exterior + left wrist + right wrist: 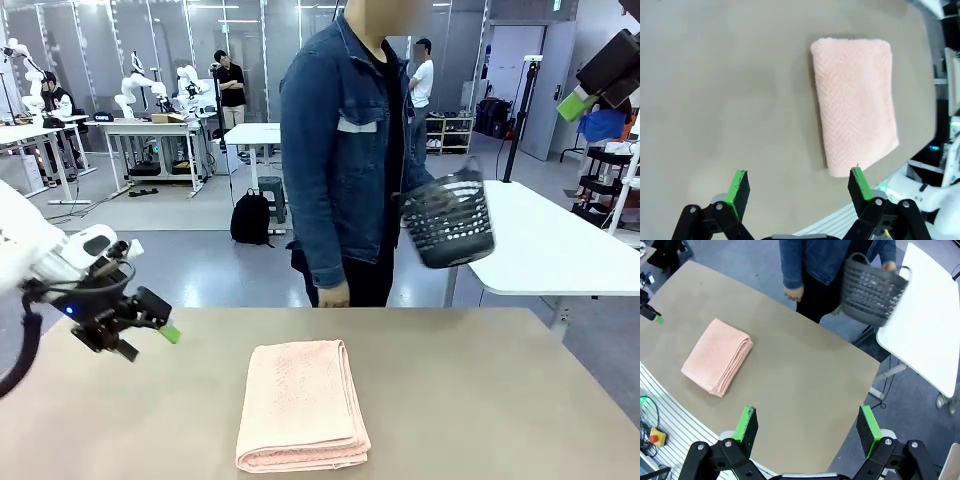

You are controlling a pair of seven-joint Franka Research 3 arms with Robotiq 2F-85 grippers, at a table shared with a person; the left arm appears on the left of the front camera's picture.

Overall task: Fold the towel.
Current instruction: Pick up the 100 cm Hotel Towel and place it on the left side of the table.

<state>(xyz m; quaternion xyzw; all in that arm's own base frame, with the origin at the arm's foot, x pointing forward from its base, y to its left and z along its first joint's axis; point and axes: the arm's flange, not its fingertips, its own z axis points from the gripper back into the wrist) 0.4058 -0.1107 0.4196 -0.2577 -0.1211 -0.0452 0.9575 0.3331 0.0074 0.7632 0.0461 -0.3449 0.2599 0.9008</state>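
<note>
The salmon-pink towel (300, 404) lies folded into a thick rectangle on the tan table, near the front edge at the middle; its layered edges show along the near side. It also lies flat in the left wrist view (855, 105) and in the right wrist view (717, 356). My left gripper (150, 328) hovers above the table's left part, well left of the towel, open and holding nothing (800, 187). My right gripper (590, 90) is raised high at the upper right, far from the towel, open and holding nothing (807, 422).
A person in a denim jacket stands at the far side, carrying a dark mesh basket (450, 222) in one hand, the other hand (332, 295) hanging at the table's far edge. A white table (555, 250) stands at the right.
</note>
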